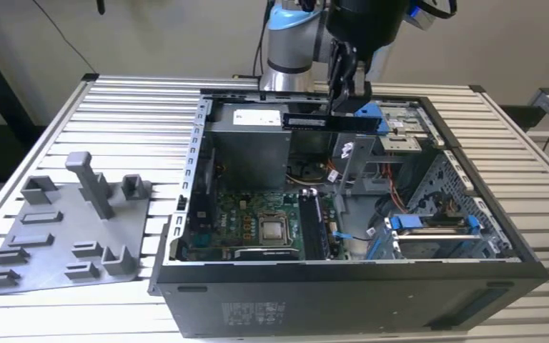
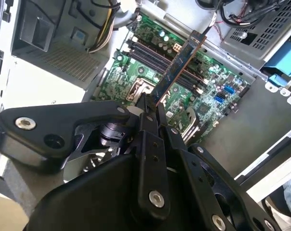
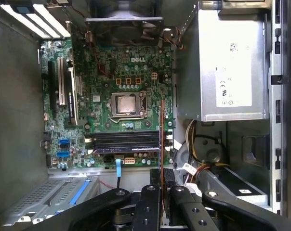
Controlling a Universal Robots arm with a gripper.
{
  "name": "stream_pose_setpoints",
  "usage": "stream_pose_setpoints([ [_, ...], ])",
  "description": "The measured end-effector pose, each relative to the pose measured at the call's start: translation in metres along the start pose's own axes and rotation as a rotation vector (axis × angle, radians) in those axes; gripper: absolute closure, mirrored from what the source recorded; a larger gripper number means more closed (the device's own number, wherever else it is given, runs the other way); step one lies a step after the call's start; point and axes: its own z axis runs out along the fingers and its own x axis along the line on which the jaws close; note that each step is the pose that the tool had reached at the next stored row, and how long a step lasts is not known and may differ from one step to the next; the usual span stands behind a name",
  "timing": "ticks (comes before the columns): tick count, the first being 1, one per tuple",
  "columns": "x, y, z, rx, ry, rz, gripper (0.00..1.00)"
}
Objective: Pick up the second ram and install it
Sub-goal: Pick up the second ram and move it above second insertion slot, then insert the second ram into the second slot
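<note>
Your claw (image 1: pixel 353 106) was clenched on the middle of the second ram (image 1: pixel 317 121), held level above the computer case (image 1: pixel 351 289), crosswise to the memory slots (image 3: pixel 124 142).

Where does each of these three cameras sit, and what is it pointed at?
Exterior view: off the arm, raised, looking down into the open computer case; shows the arm and the hand holding the second ram.
First wrist view: on the wrist, facing squarely onto the motherboard; shows the hand.
Second wrist view: on the wrist, looking slantwise along the hand.
Both wrist views share hand, second ram and motherboard.
</note>
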Motion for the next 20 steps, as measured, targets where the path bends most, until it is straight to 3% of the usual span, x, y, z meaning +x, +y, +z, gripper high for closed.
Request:
stream_pose_setpoints([
  [14, 0.0001, 0.0000, 0.0003, 0.0001, -0.0003, 0.002, 0.86],
  [20, 0.0001, -0.0001, 0.0005, 0.0030, -0.0028, 0.078, 0.86],
])
